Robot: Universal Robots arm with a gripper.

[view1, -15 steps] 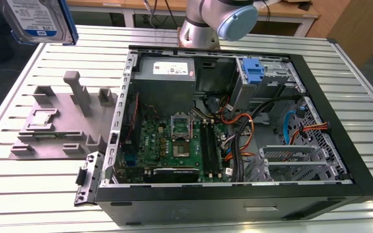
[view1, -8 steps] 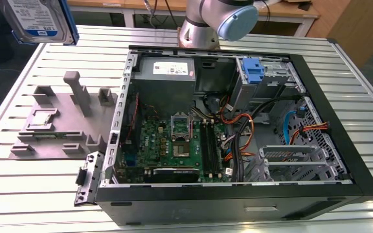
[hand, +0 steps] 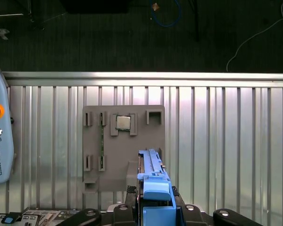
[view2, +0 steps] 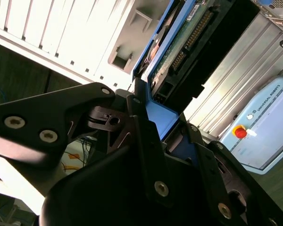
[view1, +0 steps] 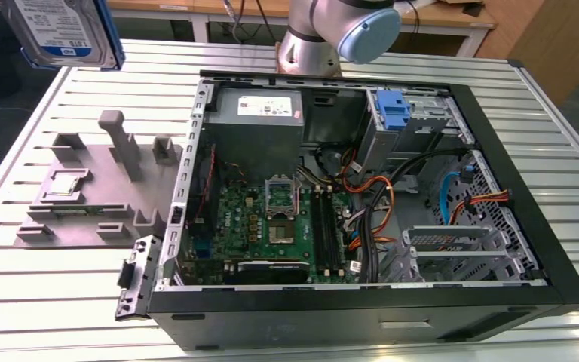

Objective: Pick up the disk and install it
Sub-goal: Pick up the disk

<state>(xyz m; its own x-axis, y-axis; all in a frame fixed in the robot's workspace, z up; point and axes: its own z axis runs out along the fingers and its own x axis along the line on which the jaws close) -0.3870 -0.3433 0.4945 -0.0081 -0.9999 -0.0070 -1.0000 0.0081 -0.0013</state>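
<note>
So the disk [view1: 63, 30] is up in the air at the far corner on the exterior view's left, above the slatted table [view1: 561, 98] and well apart from the open computer case [view1: 370, 309]; the gripper [view2: 162, 113] is clamped on it, with a black finger [view2: 146, 141] pressed against the blue rail on each side.

Labels: the exterior view gives the disk's printed face, a white sticker with a blue band and barcodes; the power supply [view1: 259, 124] in the case's far corner has a white sticker too; next to it a bare blue bracket [view1: 394, 113] stands in the drive bay. The motherboard [view1: 269, 226] lies flat in the case.

The second wrist view gives the other side of the disk [view2: 188, 33]: a green circuit board and the connector pins, with the blue rail running down into the gripper; off to the side there's the pale blue pendant [view2: 269, 127] with lettering on it and a red button [view2: 239, 133].

The first wrist view looks straight down the disk's edge [hand: 153, 183] onto the grey fixture [hand: 127, 150] on the table; a square chip [hand: 123, 123] sits in one pocket and a thin green strip [hand: 102, 141] in a slot just beside it.
</note>
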